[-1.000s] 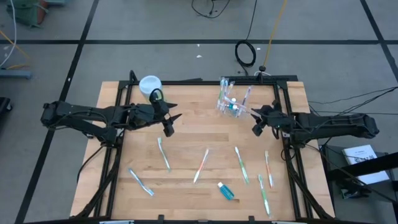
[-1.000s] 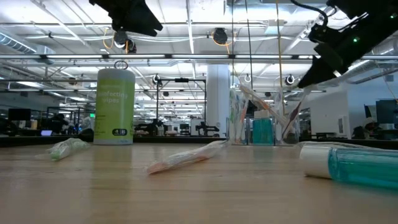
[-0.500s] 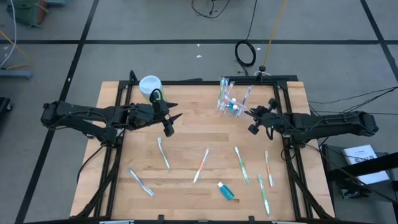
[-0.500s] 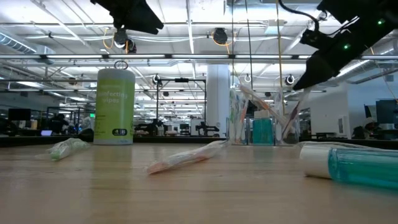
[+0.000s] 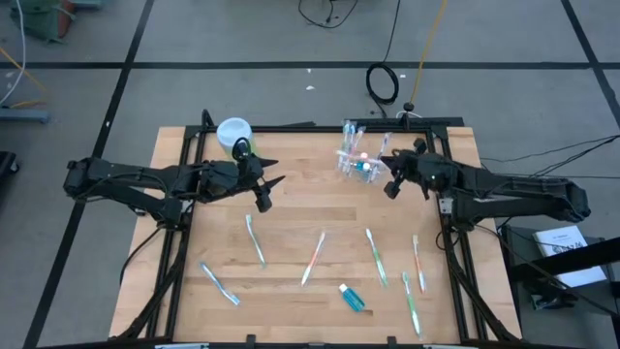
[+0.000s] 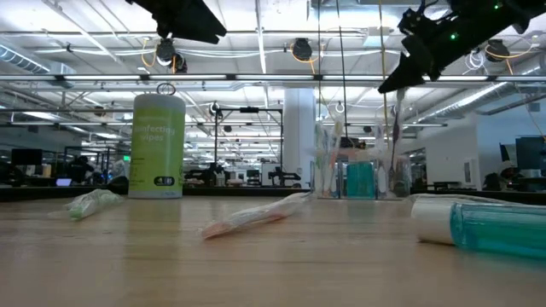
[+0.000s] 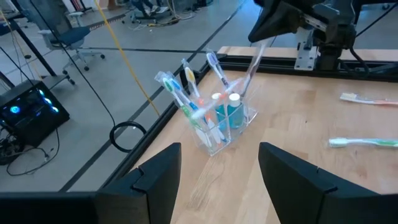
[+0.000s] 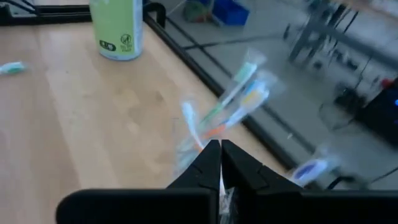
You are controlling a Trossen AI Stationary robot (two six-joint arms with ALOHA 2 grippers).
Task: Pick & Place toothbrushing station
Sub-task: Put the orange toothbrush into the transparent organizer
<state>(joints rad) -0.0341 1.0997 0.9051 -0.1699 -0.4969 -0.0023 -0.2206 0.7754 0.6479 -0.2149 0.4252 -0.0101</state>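
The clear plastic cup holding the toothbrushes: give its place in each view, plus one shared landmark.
High view: clear plastic cup at the table's far edge, right of centre.
Low view: cup right of centre, far back.
Left wrist view: cup at centre.
Right wrist view: cup near centre, blurred.
Shared landmark: the right gripper, shut, beside it.

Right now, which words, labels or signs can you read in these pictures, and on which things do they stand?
"wipes": on the green canister, low view; the pale line above it is too faint to read.
Round mark on the canister's dark lower label: too small to read.
Toothpaste tube: no readable print.
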